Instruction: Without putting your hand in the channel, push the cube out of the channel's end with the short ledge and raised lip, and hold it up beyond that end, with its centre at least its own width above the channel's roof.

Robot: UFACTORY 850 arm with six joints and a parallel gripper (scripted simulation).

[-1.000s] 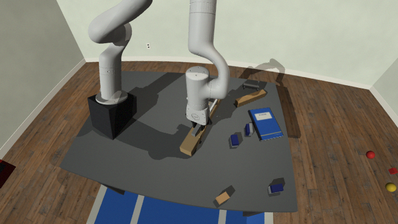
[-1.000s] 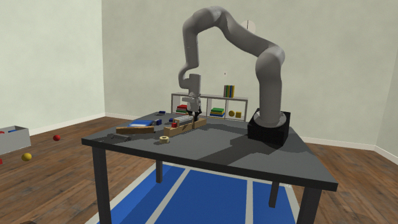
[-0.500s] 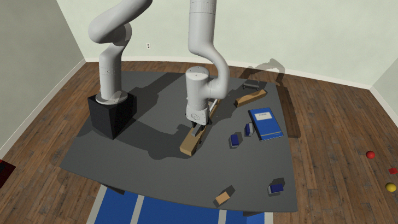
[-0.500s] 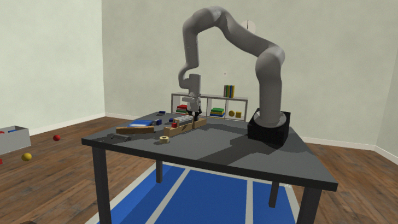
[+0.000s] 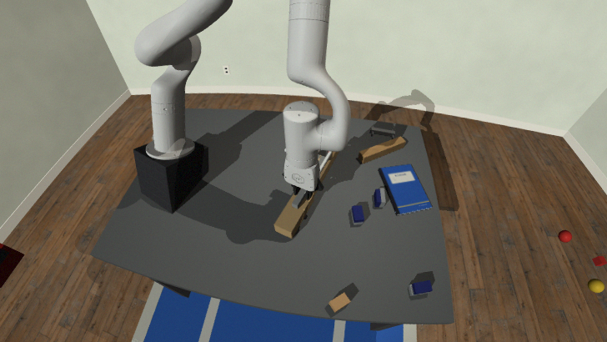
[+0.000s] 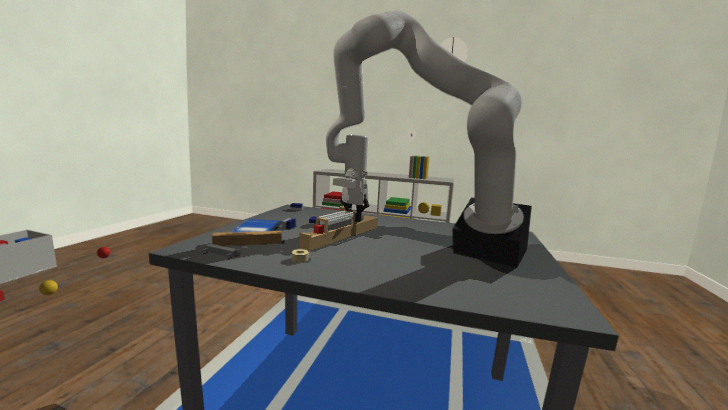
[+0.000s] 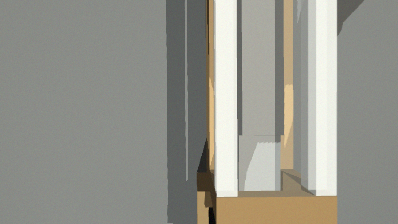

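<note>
The wooden channel [image 5: 301,205] lies in the middle of the table, and the exterior view shows its pale slatted roof [image 6: 334,219]. The red cube [image 6: 318,228] sits at the channel's end farthest from my gripper, by the low wooden ledge. It is hidden in the top view and in the wrist view. A grey push stick [image 5: 298,200] lies along the channel; in the wrist view its end [image 7: 257,162] shows between the two white roof rails. My gripper [image 5: 303,194] points down just above the stick's near end, partly open and gripping nothing.
A blue book [image 5: 404,188], a wooden bar [image 5: 381,149], several small blue blocks [image 5: 358,213] and a tan block [image 5: 339,302] lie to the right of the channel. A tape roll [image 6: 300,254] lies near the cube's end. The arm's black base [image 5: 172,173] stands on the left.
</note>
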